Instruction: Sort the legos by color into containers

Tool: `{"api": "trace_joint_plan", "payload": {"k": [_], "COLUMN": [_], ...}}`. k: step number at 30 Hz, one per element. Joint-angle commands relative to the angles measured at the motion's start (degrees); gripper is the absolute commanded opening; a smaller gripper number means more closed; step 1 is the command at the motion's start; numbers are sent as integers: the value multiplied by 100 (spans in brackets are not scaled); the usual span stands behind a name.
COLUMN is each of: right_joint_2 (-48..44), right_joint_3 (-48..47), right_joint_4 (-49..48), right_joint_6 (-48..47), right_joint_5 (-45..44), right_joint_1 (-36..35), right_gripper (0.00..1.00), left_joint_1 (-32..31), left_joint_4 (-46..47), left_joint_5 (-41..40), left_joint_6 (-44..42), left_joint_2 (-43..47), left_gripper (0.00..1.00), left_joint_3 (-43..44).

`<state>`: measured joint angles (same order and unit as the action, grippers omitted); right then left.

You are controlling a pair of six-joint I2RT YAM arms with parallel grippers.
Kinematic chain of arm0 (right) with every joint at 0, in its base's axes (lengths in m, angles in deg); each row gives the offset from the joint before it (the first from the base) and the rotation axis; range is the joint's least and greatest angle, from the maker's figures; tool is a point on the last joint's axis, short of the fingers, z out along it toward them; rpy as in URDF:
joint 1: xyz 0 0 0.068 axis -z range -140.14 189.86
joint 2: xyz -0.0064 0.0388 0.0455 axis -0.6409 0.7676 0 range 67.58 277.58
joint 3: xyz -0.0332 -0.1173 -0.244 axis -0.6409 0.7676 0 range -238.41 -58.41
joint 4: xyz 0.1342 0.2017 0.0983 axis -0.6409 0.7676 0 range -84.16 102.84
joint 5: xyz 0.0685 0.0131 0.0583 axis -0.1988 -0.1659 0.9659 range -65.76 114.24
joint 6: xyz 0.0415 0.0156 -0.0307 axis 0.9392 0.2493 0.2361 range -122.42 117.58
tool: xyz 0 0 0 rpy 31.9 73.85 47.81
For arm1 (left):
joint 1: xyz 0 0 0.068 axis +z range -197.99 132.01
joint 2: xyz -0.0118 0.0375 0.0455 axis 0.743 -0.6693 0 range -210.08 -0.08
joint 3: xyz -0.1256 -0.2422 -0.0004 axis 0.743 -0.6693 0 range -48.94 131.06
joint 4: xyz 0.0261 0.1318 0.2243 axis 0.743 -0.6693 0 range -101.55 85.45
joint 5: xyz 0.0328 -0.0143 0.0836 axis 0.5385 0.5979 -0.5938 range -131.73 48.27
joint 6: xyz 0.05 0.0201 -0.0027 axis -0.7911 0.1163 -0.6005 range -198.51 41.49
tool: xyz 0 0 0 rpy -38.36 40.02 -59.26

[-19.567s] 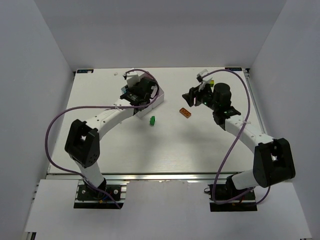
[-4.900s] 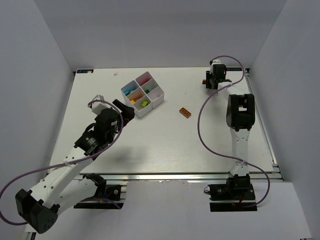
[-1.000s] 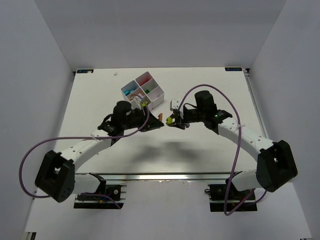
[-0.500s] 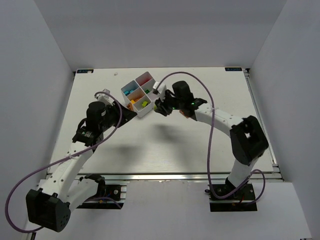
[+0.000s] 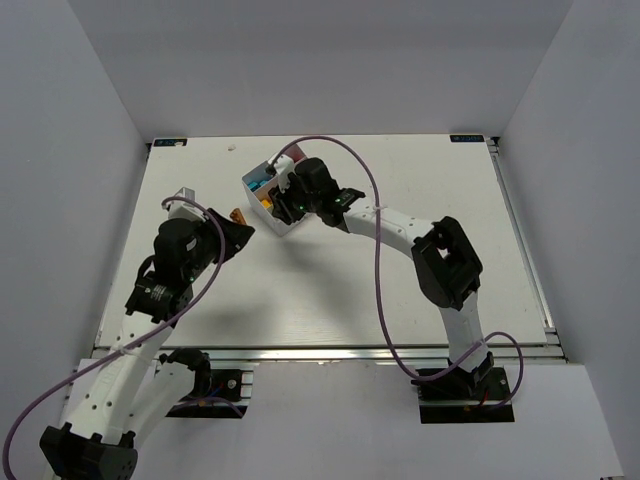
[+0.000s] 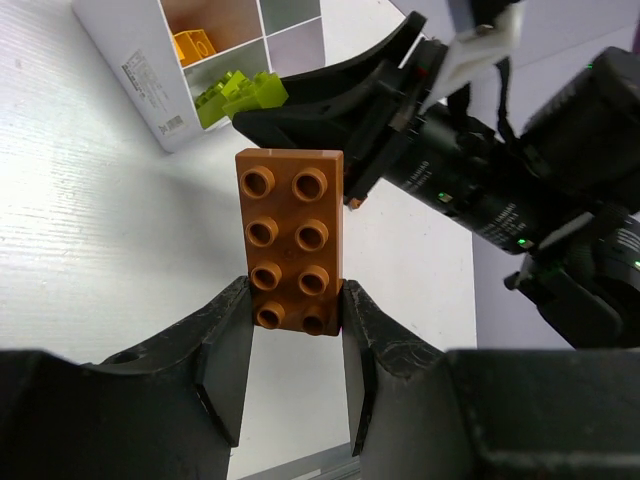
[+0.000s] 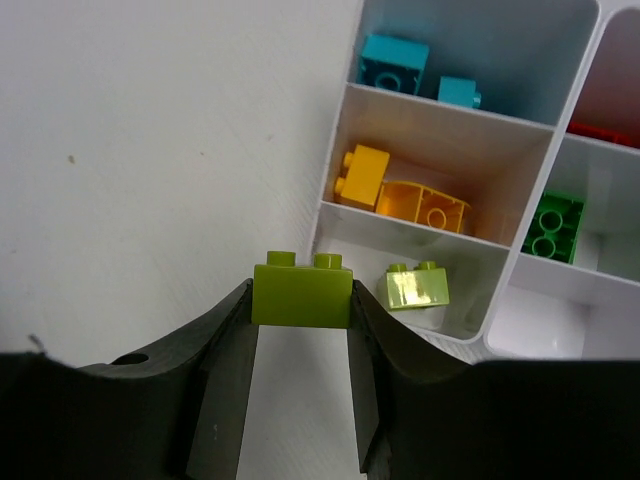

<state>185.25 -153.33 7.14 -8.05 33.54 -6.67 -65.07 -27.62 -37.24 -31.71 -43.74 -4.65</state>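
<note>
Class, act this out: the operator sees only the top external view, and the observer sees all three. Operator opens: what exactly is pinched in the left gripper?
Observer: The left gripper is shut on an orange-brown brick, a flat one with eight studs.
Operator: And the right one, over the tray?
Observer: The right gripper is shut on a lime brick with two studs showing on top.
Operator: Is there a match in the tray?
Observer: Yes. A second lime brick lies in the tray compartment just beyond the held one, next to the compartment with the yellow bricks.
</note>
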Motion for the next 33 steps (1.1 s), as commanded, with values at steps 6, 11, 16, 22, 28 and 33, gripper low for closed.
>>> {"api": "trace_joint_plan", "payload": {"k": [6, 11, 16, 22, 28, 33], "right_joint_2": [283, 424, 520, 661, 617, 450], "right_joint_3": [-247, -273, -273, -458, -432, -344], "right_joint_4": [-33, -69, -297, -385, -385, -367], "right_joint_6": [-61, -131, -175, -184, -219, -149], "right_joint_5": [-560, -640, -728, -798, -842, -711], "right_joint_1": [12, 12, 3, 3, 12, 3], "right_gripper": [6, 13, 17, 32, 49, 61], "left_joint_1": [21, 21, 21, 21, 21, 21], "left_joint_4": [-330, -330, -373, -461, -392, -303], "left_joint_5": [-265, -256, -273, -308, -273, -238], "left_joint_6": [30, 83, 109, 144, 215, 259], "left_joint_2": [261, 288, 349, 393, 411, 376], "left_gripper": [0, 0, 0, 0, 0, 0], "left_joint_3": [27, 36, 36, 71, 44, 36]}}
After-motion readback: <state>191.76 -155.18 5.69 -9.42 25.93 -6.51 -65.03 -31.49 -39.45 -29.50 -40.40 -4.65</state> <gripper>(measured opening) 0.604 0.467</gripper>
